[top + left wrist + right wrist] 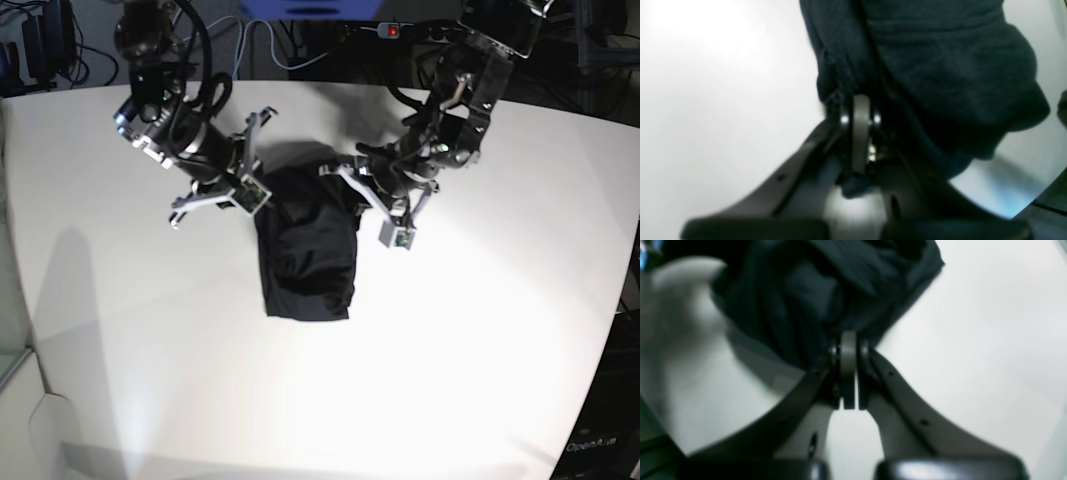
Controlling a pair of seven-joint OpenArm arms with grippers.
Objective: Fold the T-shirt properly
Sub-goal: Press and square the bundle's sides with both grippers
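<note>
On the base view's left, my right gripper (262,180) is clamped tight on the top corner of the T-shirt (305,260), jaws pinching dark fabric. The shirt hangs as a bunched black bundle (no print showing) between my two arms, its lower end on the white surface (480,330). Further right, my left gripper (352,192) is likewise closed on cloth.

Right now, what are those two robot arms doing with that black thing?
They are folding a black T-shirt on a white table. The left hand and the right hand are both shut on the shirt's fabric, each pinching it at the far end. The shirt is bunched into a narrow bundle hanging down toward the near side of the table, not yet a neat fold.
</note>
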